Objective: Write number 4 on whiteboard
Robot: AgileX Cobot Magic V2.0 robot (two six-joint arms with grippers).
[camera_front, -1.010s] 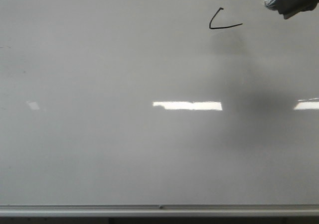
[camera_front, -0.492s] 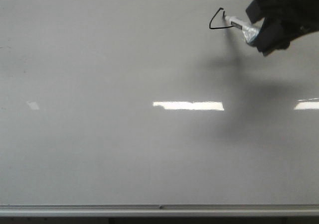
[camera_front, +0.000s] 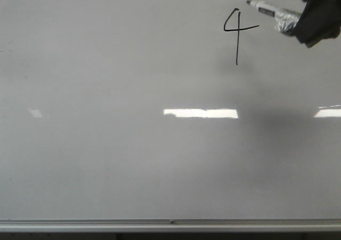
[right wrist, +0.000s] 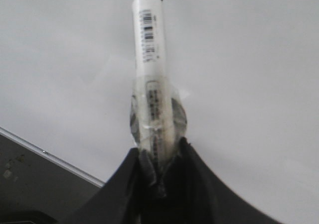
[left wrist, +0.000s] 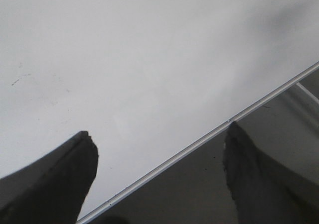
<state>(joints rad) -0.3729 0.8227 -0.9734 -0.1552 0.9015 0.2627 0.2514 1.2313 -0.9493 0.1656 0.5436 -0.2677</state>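
the number 4 (camera_front: 236, 33) sits complete in the upper right of the whiteboard (camera_front: 133, 160): open top, crossbar, long stem. main risk from here is the marker (camera_front: 268, 10) tip, which hovers just above and to the right of the 4's top; any dip back toward the surface likely leaves a stray mark or smears wet ink. whether the tip touches the board cannot be told from the front view. a slip is less likely, since the barrel looks taped where it is held. the right gripper (right wrist: 158, 152) is clenched tight on the marker, fingers (right wrist: 197, 184) pressed against the wrapped barrel, tip pointing away at the board. the left gripper (left wrist: 159, 176) is released, jaws wide apart, holding nothing, hanging over the board's metal rail (left wrist: 199, 142).
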